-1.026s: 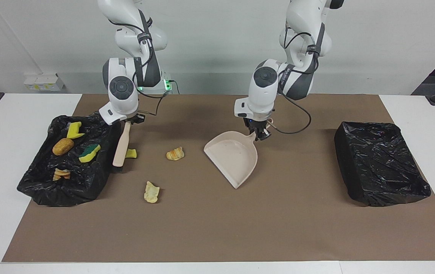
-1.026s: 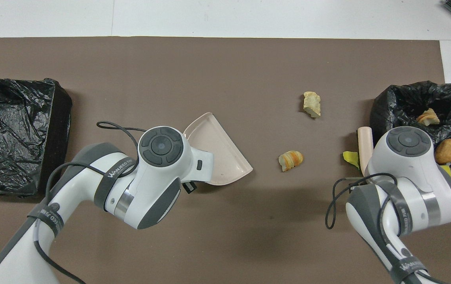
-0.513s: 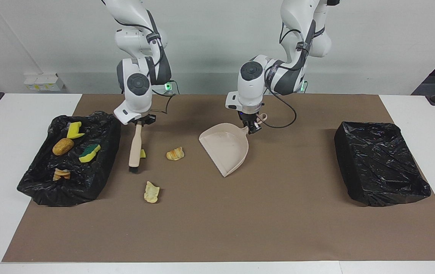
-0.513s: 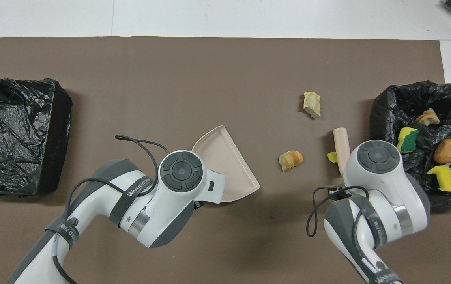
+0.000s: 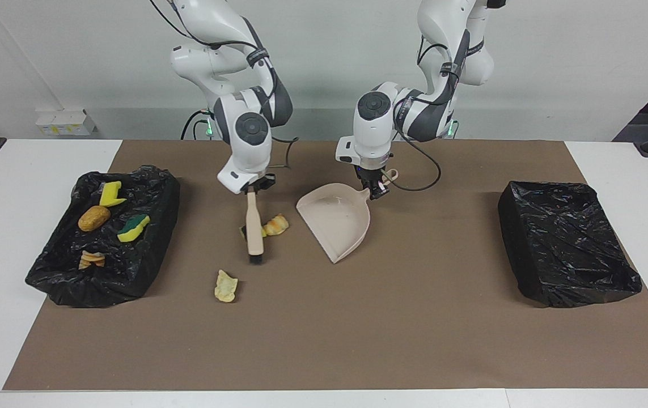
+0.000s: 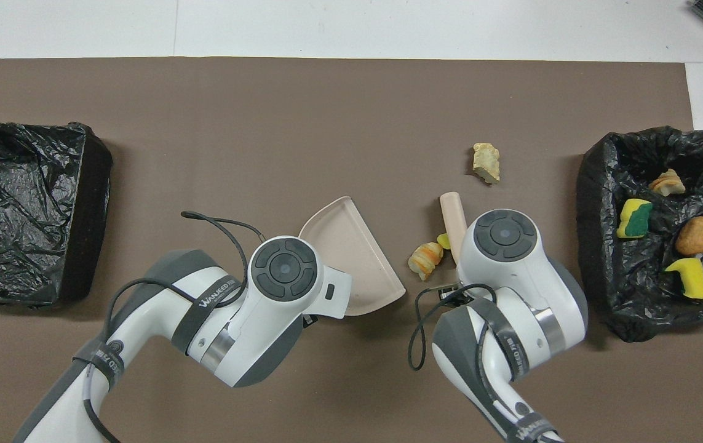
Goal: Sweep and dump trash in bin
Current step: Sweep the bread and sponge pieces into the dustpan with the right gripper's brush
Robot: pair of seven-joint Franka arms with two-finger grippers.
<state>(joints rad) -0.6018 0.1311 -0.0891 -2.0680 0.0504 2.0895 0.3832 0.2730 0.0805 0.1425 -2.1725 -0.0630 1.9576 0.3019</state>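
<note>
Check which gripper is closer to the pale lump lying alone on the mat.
Right. The right gripper holds the brush just beside the pale lump; the left gripper holds the dustpan toward the left arm's end.

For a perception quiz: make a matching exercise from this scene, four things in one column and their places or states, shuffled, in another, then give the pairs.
Things:
1. brush
2. dustpan
3. pale lump
4. green-backed sponge

Places or states:
A. alone on the brown mat, farther from the robots than the brush
B. in the black-lined bin at the right arm's end
C. held by its handle in the left gripper
D. held by the right gripper, pushing two pieces toward the dustpan

Pairs: 1-D, 2-C, 3-A, 4-B
</note>
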